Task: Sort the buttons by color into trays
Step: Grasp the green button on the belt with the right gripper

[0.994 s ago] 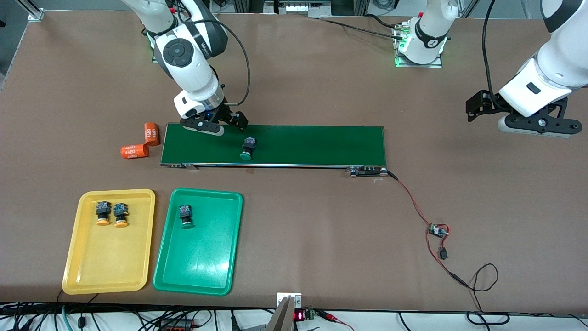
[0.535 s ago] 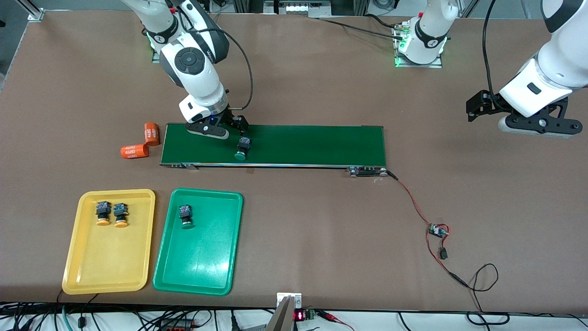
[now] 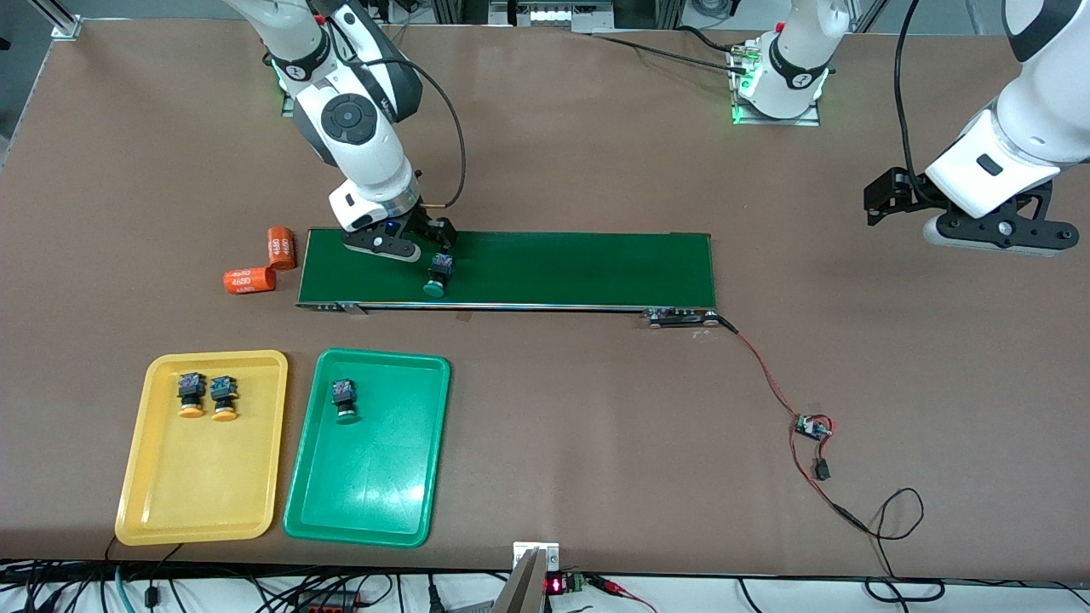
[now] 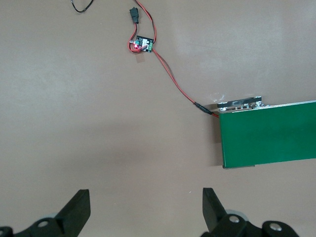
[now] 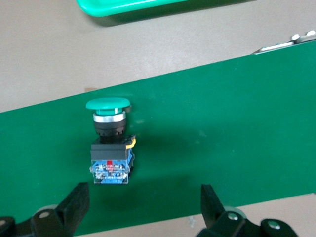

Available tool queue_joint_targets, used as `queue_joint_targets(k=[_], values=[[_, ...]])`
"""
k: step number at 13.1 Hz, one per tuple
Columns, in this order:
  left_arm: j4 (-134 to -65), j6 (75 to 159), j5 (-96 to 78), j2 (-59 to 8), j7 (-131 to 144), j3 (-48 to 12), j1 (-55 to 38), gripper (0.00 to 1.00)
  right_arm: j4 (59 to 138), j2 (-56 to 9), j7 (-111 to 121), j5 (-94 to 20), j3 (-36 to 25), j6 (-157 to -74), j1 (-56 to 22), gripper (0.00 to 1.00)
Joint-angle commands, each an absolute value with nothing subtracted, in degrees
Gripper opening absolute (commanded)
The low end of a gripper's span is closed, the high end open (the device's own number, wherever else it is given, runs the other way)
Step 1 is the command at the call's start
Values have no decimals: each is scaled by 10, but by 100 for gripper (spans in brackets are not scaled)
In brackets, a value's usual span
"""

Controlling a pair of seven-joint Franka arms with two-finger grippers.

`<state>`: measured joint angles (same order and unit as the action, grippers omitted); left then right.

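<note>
A green-capped button (image 3: 438, 277) (image 5: 109, 143) lies on its side on the dark-green belt (image 3: 579, 268), cap toward the front camera. My right gripper (image 3: 400, 247) (image 5: 144, 197) hangs open low over the belt beside it; the button sits ahead of the fingertips, off toward one finger, not between them. The yellow tray (image 3: 204, 485) holds two yellow-orange buttons (image 3: 191, 396) (image 3: 224, 398). The green tray (image 3: 366, 494) (image 5: 128, 6) holds one green button (image 3: 344, 400). My left gripper (image 3: 996, 238) (image 4: 145, 197) waits open and empty over bare table at the left arm's end.
Two orange cylinders (image 3: 281, 247) (image 3: 249, 280) lie just off the belt's end at the right arm's side. A small circuit board (image 3: 813, 427) (image 4: 143, 44) with red and black wires trails from the belt's other end (image 4: 271, 136).
The green button has travelled along the belt toward the right arm's end. My right arm has swung and settled closer to it. The left arm has not moved.
</note>
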<state>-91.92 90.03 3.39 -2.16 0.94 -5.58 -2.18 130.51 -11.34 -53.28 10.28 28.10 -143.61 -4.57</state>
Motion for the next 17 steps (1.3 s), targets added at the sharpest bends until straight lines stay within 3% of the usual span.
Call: queue_joint_targets(k=[1, 10, 14, 17], values=[[-904, 889, 45, -29, 4, -57, -17, 100, 1298, -139, -545, 128, 266, -1466, -42, 100], [-904, 889, 29, -29, 4, -57, -12, 100, 1283, -163, -545, 138, 254, -1484, -43, 97], [-904, 889, 29, -29, 4, -57, -12, 100, 1283, -180, -544, 169, 244, -1484, -44, 74], [-904, 889, 29, -29, 4, -60, -12, 100, 1283, -181, -541, 171, 240, -1484, -43, 42]])
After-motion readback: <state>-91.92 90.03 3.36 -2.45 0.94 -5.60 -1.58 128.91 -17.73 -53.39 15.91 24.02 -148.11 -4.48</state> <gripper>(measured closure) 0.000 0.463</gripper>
